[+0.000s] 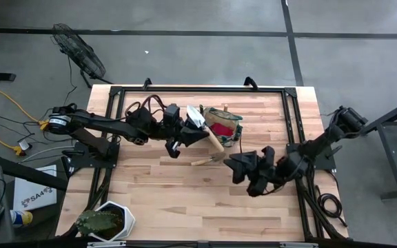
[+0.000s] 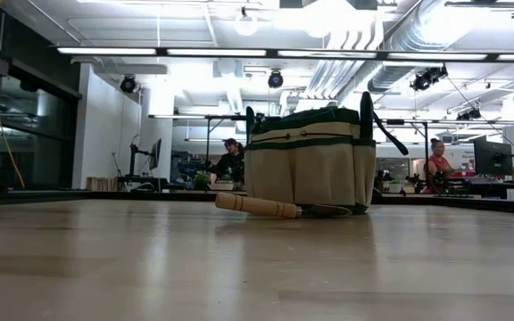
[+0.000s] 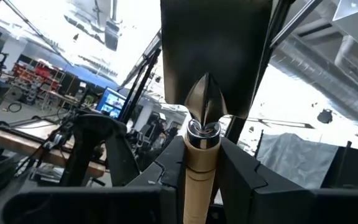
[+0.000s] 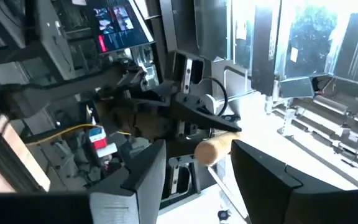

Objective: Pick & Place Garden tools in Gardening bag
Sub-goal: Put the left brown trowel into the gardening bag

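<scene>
Trowel (image 1: 203, 125) in left pincer (image 1: 189, 135) overhangs bag (image 1: 222, 124) rim

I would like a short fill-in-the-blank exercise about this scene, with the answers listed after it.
1. The left gripper is shut on the wooden handle of a ____.
2. In the high view, the tool lying on the table just in front of the bag is a ____ with a wooden handle.
3. The plant pot stands near the table's corner on the ____ arm's side.
4. The right gripper hovers beside the ____ of the tool on the table.

Missing words: trowel; rake; left; prongs
</scene>
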You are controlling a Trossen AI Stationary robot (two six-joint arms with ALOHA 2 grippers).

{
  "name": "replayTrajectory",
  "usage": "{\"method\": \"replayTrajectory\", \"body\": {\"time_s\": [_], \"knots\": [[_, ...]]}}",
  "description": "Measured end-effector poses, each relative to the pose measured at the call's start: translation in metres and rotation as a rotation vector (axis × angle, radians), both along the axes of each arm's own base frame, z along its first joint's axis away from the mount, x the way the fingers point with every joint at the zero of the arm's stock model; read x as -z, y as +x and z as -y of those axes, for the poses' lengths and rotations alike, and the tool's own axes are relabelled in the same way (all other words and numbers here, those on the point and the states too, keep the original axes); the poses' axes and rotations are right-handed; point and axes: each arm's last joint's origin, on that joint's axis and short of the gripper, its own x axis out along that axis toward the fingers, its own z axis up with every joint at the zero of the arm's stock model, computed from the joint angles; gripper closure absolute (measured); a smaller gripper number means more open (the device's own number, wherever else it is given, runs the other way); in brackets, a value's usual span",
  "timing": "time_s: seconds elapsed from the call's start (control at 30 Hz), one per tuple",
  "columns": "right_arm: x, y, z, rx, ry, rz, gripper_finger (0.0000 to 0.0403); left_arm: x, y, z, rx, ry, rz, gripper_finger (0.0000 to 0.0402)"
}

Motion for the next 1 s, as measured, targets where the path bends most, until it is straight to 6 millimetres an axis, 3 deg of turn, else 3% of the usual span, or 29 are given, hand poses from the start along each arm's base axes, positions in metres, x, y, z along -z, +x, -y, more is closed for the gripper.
{"method": "replayTrajectory", "body": {"time_s": [0.47,0.83,1.0], "knots": [[-0.001,0.016,0.028,0.007,-0.002,0.042,0.0231,0.001,0.001,0.0,-0.021,-0.003,-0.005,0.0345],[-0.002,0.019,0.034,-0.018,-0.001,0.065,0.0233,0.002,0.002,-0.001,-0.029,-0.003,-0.013,0.0345],[-0.002,0.019,0.034,-0.009,0.005,0.063,0.0254,0.003,0.002,-0.001,-0.029,-0.003,-0.019,0.0345]]}}
